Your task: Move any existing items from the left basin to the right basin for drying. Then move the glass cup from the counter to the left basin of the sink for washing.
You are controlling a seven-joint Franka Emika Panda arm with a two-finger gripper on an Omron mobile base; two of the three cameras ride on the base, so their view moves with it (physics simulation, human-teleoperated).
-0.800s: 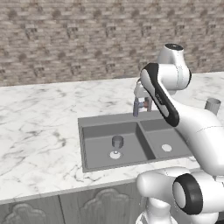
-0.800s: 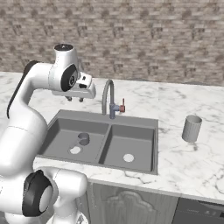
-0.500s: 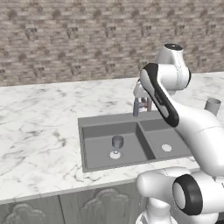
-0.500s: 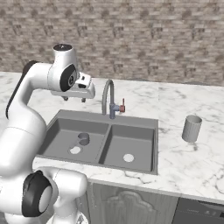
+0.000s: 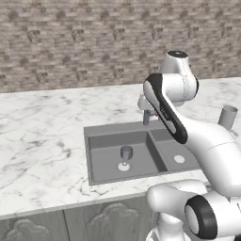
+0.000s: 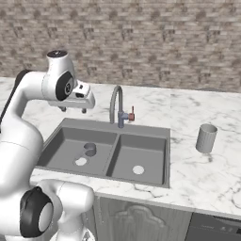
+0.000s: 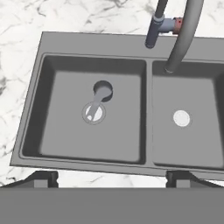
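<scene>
Small cup comes first: it has a long handle and sits in the left basin [image 7: 57, 131], right beside the round white drain [image 7: 93, 113] there. Nothing else sits in that basin. The right basin [image 6: 150, 155] has only its own drain and plenty of bare floor. The tall glass cup [image 6: 206, 138] waits on the counter [image 6: 207, 179], well to the right of the sink [image 6: 113, 126].

The gripper [image 6: 73, 108] hangs high over the front edge of the sink, by the left basin, and it holds nothing. Its fingers [image 7: 43, 178] stand wide apart at the bottom of the hand view.

I think the first step is only starting: the small cup has not been picked up yet. Next the hand should go down and forward into the left basin, until a finger is on each side of the small cup, then squeeze.

The basin walls are close on all sides, so the hand should drop straight in. The curved faucet [image 6: 116, 104] arches over the divider [image 7: 148, 109], so the small cup should be lifted above the rim and carried across in front of the spout.
</scene>
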